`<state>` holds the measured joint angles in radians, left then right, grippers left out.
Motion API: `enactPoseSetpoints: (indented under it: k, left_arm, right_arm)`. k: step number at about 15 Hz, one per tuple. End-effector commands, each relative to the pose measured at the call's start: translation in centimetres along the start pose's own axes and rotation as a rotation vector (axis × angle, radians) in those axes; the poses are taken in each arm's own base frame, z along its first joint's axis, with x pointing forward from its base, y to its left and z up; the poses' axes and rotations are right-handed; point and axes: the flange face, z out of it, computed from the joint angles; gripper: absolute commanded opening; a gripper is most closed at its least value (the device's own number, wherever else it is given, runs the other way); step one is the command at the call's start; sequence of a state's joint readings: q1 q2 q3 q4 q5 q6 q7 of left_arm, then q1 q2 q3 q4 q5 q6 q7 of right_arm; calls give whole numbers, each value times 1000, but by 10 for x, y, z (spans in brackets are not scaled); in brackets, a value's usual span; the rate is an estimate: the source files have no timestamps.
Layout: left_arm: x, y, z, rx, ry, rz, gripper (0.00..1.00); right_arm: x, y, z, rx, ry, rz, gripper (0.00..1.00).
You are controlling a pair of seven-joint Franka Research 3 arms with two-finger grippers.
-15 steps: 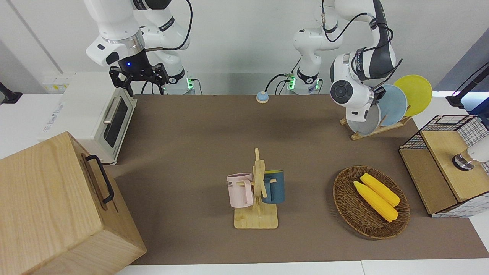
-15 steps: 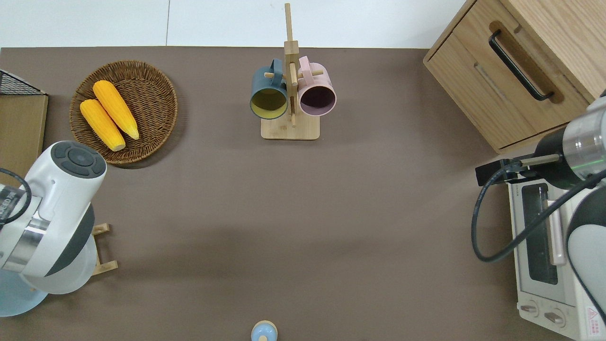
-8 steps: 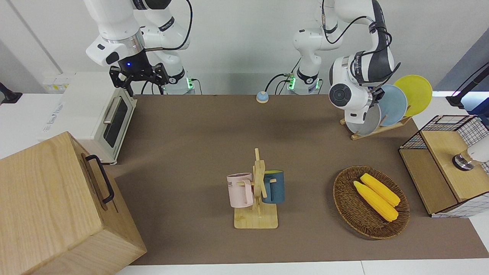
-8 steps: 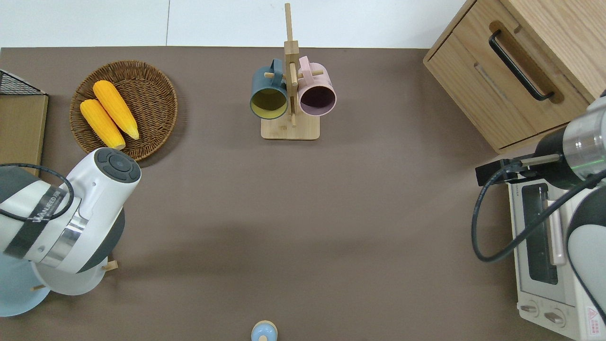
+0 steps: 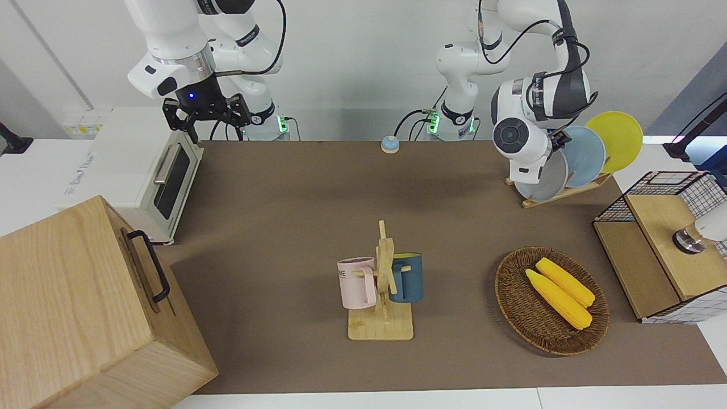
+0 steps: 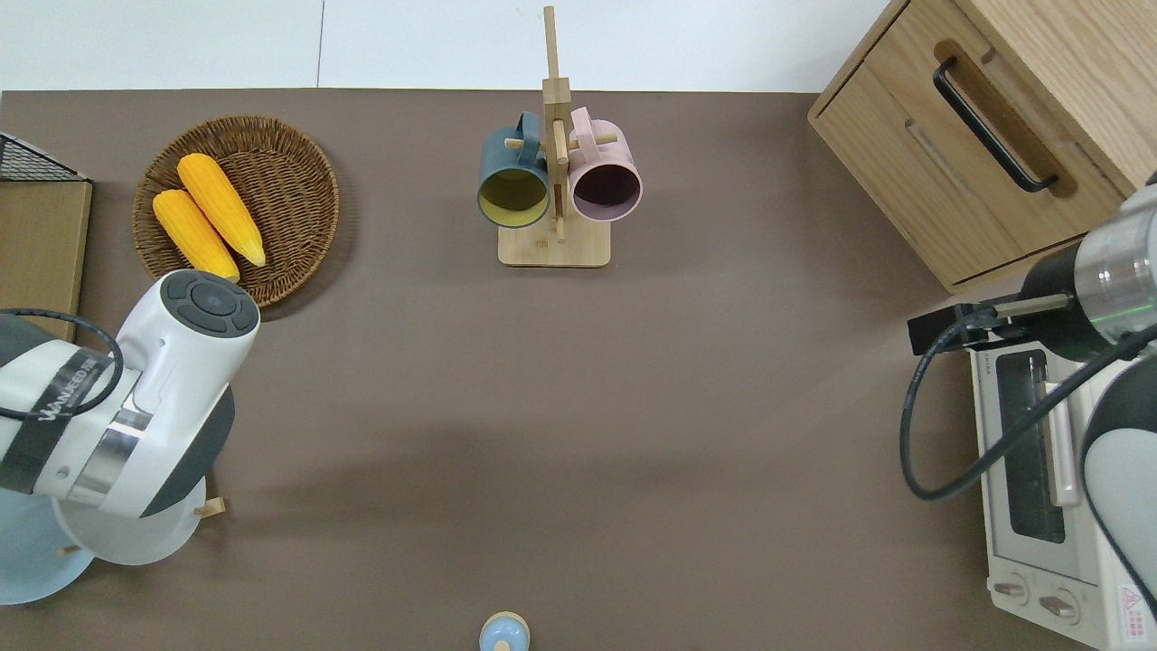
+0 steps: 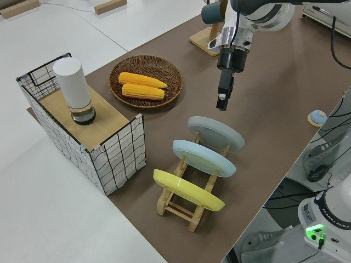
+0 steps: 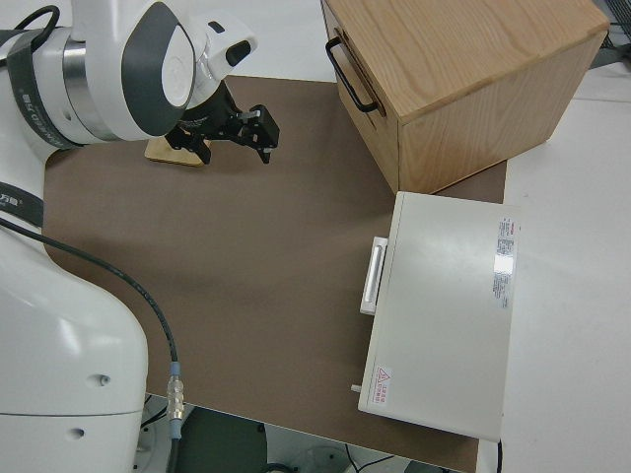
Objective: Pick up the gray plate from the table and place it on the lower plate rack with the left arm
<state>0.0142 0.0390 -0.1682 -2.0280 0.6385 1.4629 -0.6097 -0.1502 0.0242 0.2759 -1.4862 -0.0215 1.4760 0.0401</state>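
The gray plate [image 5: 546, 180] stands tilted in the lowest slot of the lower plate rack [image 5: 569, 191], at the left arm's end of the table; it also shows in the left side view [image 7: 216, 134], free of the gripper. The rack [image 7: 185, 210] is slanted light wood. My left gripper [image 7: 222, 102] hangs empty in the air, pointing down over the table beside the gray plate. In the overhead view the arm's wrist hides most of the plate [image 6: 136, 547]. My right gripper [image 5: 207, 113] is open and parked.
A light blue plate [image 5: 586, 156] and a yellow plate [image 5: 616, 139] fill the rack's higher slots. A wicker basket [image 5: 514, 309] with corn, a wire crate [image 5: 664, 244], a mug stand [image 5: 381, 326], a toaster oven [image 5: 153, 182] and a wooden cabinet [image 5: 85, 307] stand around.
My left arm has barely moved and is still at the rack, its gripper opening. The gray plate stays in its slot. The right arm has not moved.
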Motion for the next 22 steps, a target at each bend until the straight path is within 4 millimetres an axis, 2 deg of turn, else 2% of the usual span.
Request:
enactPoseSetpoints:
  k: [1,4,7,9,12,15,17,19,22]
  left_arm:
    - [7,-17,-48,-230,20,-42,981]
    - [11,-31,-72,-425,34,-86,981]
    - [11,-45,-94,-527,32,-99,981]
    - [14,-73,-102,-611,18,-77,979]
    - [13,-114,-100,-656,10,66,979]
    - [12,-140,-91,-677,37,211,981]
    - [13,-149,-90,-693,75,290,981]
    - [11,-153,-100,-734,102,325,981]
    - [6,-145,-110,-778,99,340,989]
  right_arm:
    - [-2,1,-4,-2,-4,14,983]
    - [-2,1,-4,-2,-2,14,983]
    - [-2,1,-4,-2,-4,14,983]
    - [-2,1,-4,-2,-1,14,983]
    - [-2,1,-4,-2,-1,14,983]
    - [-2,1,-4,-2,-1,14,983]
    - [-2,1,-4,-2,-2,14,983]
    - [-2,1,-4,-2,-2,14,983]
    - [-2,1,-4,-2,-1,14,983]
